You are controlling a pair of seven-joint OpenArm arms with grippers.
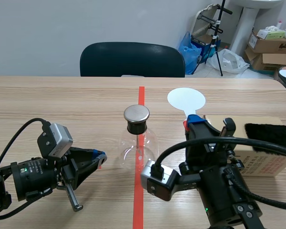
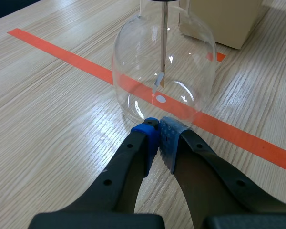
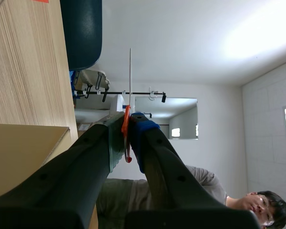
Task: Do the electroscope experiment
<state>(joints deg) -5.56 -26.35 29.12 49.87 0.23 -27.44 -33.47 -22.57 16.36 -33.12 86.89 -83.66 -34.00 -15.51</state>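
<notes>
Place of the flask (image 1: 138,143): on the red tape line, upright, with its metal cap (image 1: 136,113) on top.
State of the left gripper (image 2: 158,129): closed on nothing, tips just beside the flask's base.
State of the right gripper (image 3: 126,131): clamped on the thin red handle of the white disc paddle (image 1: 186,99), to the right of the flask.
Risk: in my judgement the disc may hit the cap hard and tip the flask. The left tips may also push it.

My views
Scene camera faces across the table (image 1: 62,105); left wrist's, close behind my left pincer (image 2: 158,125), shares the flask (image 2: 190,57) ahead; right wrist's, rolled sideways, faces the chair (image 3: 81,33).
</notes>
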